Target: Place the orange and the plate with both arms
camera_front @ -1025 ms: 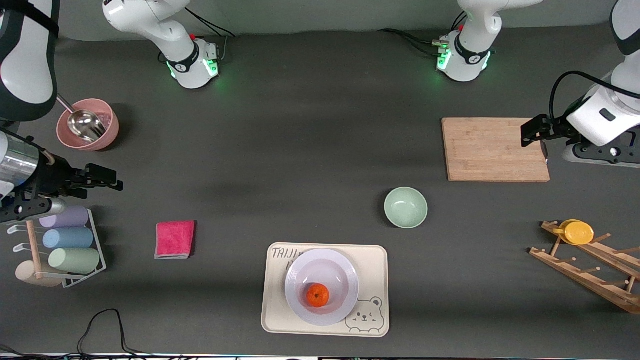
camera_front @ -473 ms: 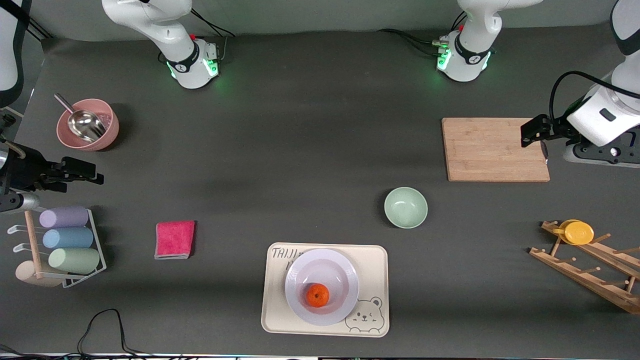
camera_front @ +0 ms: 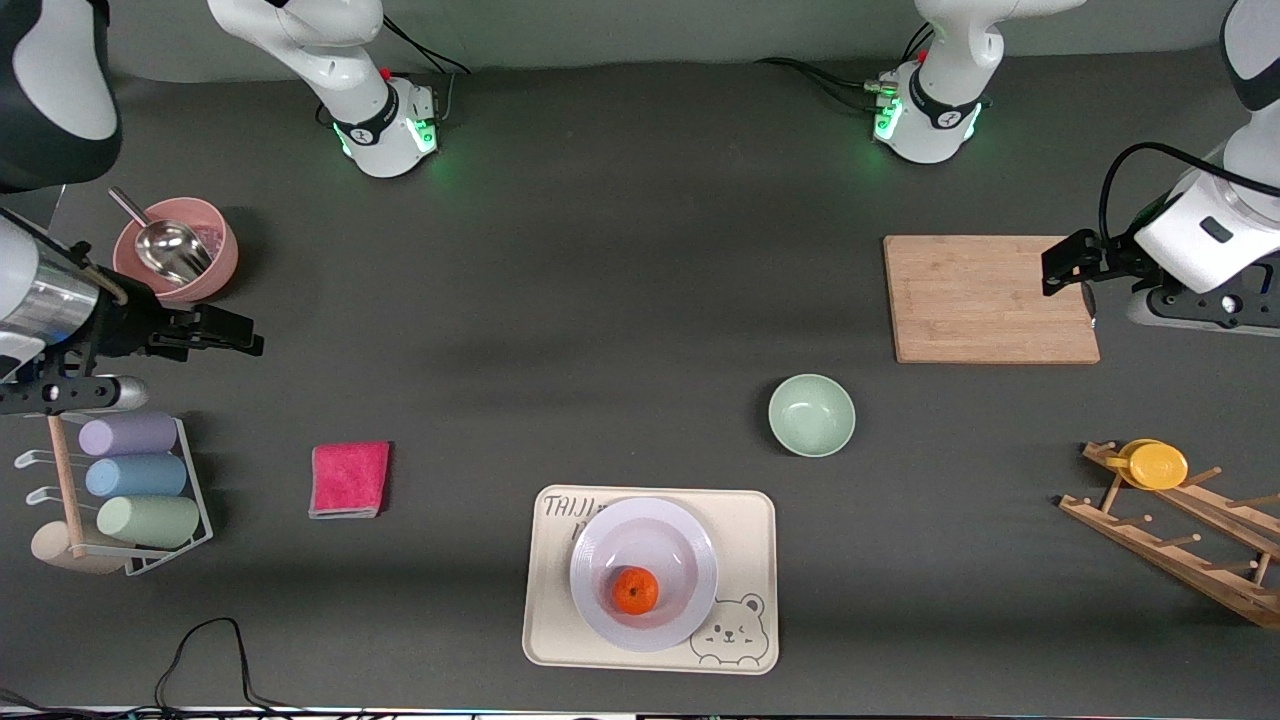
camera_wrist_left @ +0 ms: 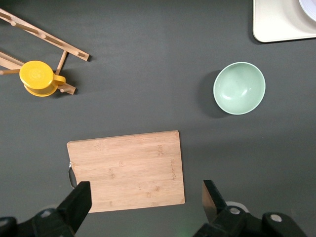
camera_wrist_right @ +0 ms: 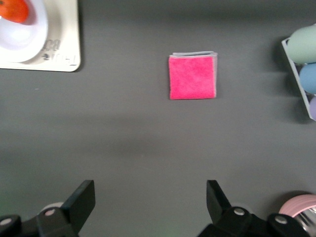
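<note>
Orange [camera_front: 635, 590] sits in plate [camera_front: 644, 574], well apart from both wide-open, empty tools: left tool [camera_front: 1063, 262], right tool [camera_front: 215, 337]. Nothing more to move, I think; keep them clear.

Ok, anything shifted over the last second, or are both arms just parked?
Only the right gripper moved: it drew back toward the right arm's end of the table, then came out again, ending up in the air by the pink bowl, open and empty. The left gripper stayed over the cutting board, open. The orange remained in the plate on the tray.

right gripper [camera_front: 236, 343] | shifted toward table middle | near pink bowl [camera_front: 176, 250]
</note>
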Available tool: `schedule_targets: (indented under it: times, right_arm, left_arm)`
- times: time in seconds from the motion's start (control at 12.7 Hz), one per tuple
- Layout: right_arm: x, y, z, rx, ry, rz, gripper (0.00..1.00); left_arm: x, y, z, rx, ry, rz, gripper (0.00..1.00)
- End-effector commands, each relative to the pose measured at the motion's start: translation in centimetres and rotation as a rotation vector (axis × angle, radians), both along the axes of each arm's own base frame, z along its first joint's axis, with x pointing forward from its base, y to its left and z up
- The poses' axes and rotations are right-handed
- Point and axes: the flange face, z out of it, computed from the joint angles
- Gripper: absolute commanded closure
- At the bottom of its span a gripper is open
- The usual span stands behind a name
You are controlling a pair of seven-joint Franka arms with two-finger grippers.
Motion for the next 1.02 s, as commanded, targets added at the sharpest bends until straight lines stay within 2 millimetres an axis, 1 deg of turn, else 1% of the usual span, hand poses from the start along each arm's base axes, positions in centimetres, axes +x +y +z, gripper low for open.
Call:
schedule_targets:
  times: [0.0, 0.24, 0.39, 0.47, 0.55, 0.79, 0.87, 0.95]
  right_arm:
    - [-2.3, -0.4, -0.9, -0.093, -0.019, -0.007, 0.00]
    - [-2.7, -1.2, 0.1, -0.090, -0.028, 0.041, 0.00]
    - [-2.7, -1.5, 0.6, -0.081, -0.026, 0.040, 0.00]
    - [-2.6, -1.5, 0.6, -0.080, -0.024, 0.039, 0.00]
    - [-2.6, -1.0, 0.6, -0.074, -0.024, 0.046, 0.00]
    - [-2.5, -1.5, 0.6, 0.022, -0.020, 0.010, 0.00]
    - [-2.5, -1.1, 0.8, 0.024, -0.025, 0.046, 0.00]
    - [-2.5, -1.2, 1.1, 0.027, -0.033, 0.089, 0.00]
  left_arm:
    - [-0.6, 0.0, 0.5, -0.009, -0.013, 0.004, 0.00]
    - [-0.6, 0.1, 0.5, -0.009, -0.014, 0.005, 0.00]
    - [-0.6, 0.1, 0.5, -0.009, -0.013, 0.005, 0.00]
    - [-0.6, 0.1, 0.5, -0.009, -0.011, 0.005, 0.00]
    - [-0.6, 0.1, 0.5, -0.009, -0.010, 0.005, 0.00]
    - [-0.6, 0.1, 0.5, -0.009, -0.011, 0.005, 0.00]
    - [-0.6, 0.1, 0.6, -0.009, -0.013, 0.005, 0.00]
    - [-0.6, 0.1, 0.6, -0.009, -0.013, 0.005, 0.00]
